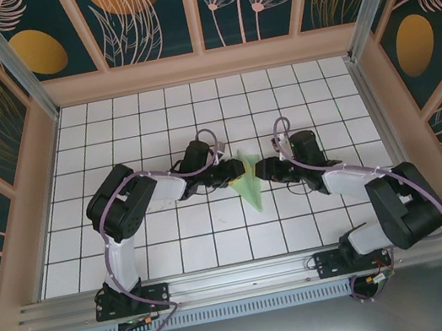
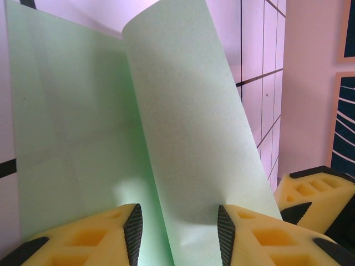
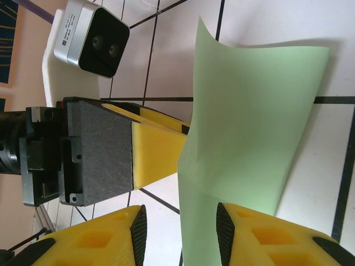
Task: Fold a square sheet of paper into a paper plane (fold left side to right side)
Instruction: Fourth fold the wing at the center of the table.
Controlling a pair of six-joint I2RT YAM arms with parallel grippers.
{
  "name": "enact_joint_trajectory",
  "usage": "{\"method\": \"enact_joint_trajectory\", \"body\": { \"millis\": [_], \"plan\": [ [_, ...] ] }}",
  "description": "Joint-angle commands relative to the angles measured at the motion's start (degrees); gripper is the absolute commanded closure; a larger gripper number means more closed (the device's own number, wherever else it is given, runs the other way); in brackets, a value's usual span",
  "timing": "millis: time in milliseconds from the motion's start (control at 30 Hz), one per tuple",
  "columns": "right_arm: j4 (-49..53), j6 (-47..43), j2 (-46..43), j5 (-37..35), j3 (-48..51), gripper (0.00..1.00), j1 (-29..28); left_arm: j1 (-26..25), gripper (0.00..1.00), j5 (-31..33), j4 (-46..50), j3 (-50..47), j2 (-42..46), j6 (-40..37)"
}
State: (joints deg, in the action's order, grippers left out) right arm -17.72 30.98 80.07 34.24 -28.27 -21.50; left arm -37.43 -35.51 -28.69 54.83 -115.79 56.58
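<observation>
The square sheet of paper (image 1: 249, 181) is pale mint green and lies partly folded on the white tiles mid-table, one flap lifted off the surface. My left gripper (image 1: 228, 173) is at its left edge and my right gripper (image 1: 262, 168) at its right edge. In the left wrist view the raised flap (image 2: 183, 111) stands between the jaws of my left gripper (image 2: 177, 224), leaning on the right pad (image 2: 226, 233); the jaws are apart. In the right wrist view the paper (image 3: 249, 127) runs past the right pad (image 3: 224, 233) of my open right gripper (image 3: 178, 224).
The left gripper's yellow finger (image 3: 158, 147) and its wrist camera (image 3: 91, 39) sit close in front of the right gripper. A right-gripper finger (image 2: 316, 194) shows beside the left one. Wooden walls (image 1: 203, 66) ring the tiled floor.
</observation>
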Motion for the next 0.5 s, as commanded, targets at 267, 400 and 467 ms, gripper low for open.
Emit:
{"method": "enact_joint_trajectory", "body": {
  "millis": [267, 400, 467],
  "plan": [
    [-2.9, 0.1, 5.5, 0.1, -4.1, 0.65, -2.1, 0.0, 0.56, 2.0, 2.6, 0.0, -1.9, -1.4],
    [-1.9, -0.5, 6.8, -0.9, -4.8, 0.72, -2.4, 0.0, 0.56, 2.0, 2.7, 0.0, -1.8, -1.3],
    [-1.2, -1.0, 7.2, -1.5, -5.0, 0.78, -2.5, -0.1, 0.56, 2.0, 2.7, -0.1, -1.9, -1.4]
  ]
}}
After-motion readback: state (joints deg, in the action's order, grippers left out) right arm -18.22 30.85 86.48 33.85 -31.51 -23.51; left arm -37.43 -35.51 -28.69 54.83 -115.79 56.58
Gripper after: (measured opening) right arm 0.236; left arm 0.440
